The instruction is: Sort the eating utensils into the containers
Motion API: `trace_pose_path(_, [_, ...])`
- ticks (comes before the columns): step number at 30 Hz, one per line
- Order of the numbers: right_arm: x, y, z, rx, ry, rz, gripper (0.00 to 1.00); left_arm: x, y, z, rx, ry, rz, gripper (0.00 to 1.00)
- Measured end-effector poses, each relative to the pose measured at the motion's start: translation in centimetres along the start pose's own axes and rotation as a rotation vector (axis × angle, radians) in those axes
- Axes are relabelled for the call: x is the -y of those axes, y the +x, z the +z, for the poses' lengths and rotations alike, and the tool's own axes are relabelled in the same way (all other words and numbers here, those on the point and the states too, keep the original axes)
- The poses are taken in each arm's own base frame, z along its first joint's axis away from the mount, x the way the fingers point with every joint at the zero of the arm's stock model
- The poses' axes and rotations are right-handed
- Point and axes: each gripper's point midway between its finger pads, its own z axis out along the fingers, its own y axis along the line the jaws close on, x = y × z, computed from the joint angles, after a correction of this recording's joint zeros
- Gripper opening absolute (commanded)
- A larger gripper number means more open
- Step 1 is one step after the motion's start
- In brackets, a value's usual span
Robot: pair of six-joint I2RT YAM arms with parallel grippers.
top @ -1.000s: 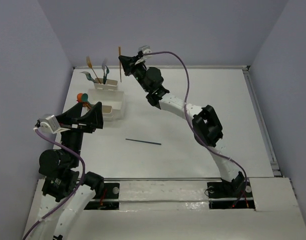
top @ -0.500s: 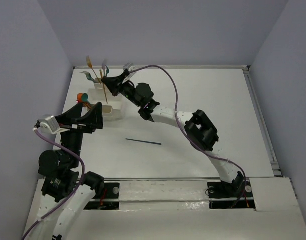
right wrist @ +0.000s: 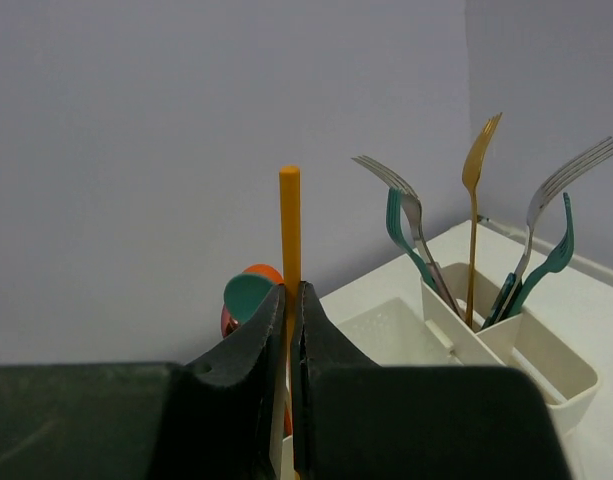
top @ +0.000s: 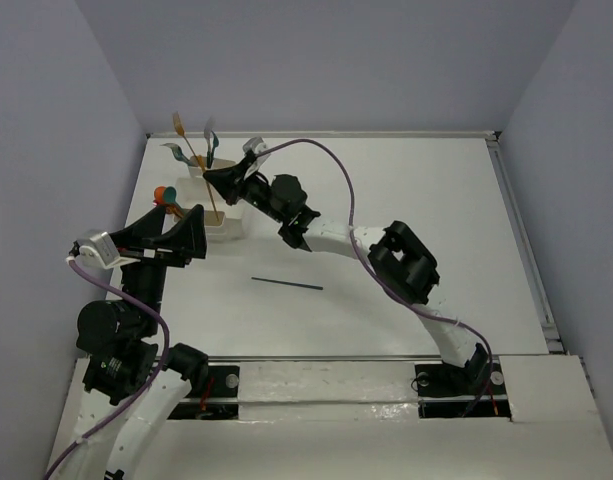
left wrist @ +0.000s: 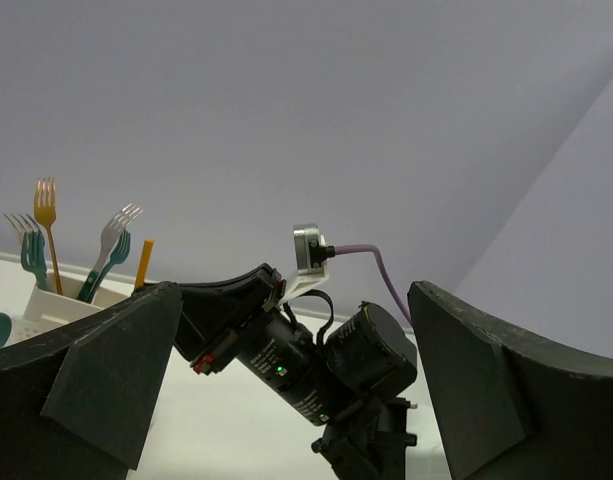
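Observation:
My right gripper (top: 219,180) is shut on an orange stick (right wrist: 289,230), held upright over the whitish containers (top: 229,226) at the table's back left. The stick's lower end (top: 218,206) reaches down at the bins. In the right wrist view my gripper (right wrist: 292,300) pinches the stick, with a teal spoon (right wrist: 248,295) and an orange spoon (right wrist: 263,272) behind it. Teal, orange and pale forks (right wrist: 474,170) stand in the divided bin (right wrist: 531,372). A dark blue stick (top: 286,284) lies on the table. My left gripper (top: 178,232) is open and empty, left of the bins.
The grey side wall runs close along the left of the bins. The left wrist view shows the right arm's wrist (left wrist: 316,365) between my open fingers (left wrist: 106,370), with the forks (left wrist: 46,205) beyond. The table's raised edge (top: 386,133) runs behind.
My right gripper has moved left and down with the orange stick, from behind the bins to right over them. The left arm has not moved.

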Motion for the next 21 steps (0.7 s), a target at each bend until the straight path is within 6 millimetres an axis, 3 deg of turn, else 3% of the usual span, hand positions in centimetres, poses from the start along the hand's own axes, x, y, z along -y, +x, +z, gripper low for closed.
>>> trace_pose_path(8, [-0.8, 0.5, -0.2, -0.018, -0.044, -0.002, 0.02, 0.0, 0.0, 0.0, 0.000, 0.000, 0.000, 0.99])
trace_pose_path(10, [-1.1, 0.9, -0.3, -0.038, -0.066, -0.003, 0.07, 0.0, 0.0, 0.0, 0.000, 0.000, 0.000, 0.99])
trace_pose_path(15, [-1.6, 2.1, -0.7, -0.076, -0.096, -0.001, 0.44, 0.0, 0.0, 0.0, 0.000, -0.001, 0.000, 0.99])
trace_pose_path(17, [-1.7, 2.8, -1.0, -0.103, -0.102, -0.006, 0.50, 0.0, 0.0, 0.0, 0.000, -0.001, 0.000, 0.99])
trace_pose_path(21, [-2.0, 4.0, -1.7, -0.152, -0.117, -0.011, 0.51, 0.0, 0.0, 0.0, 0.001, 0.000, 0.000, 0.99])
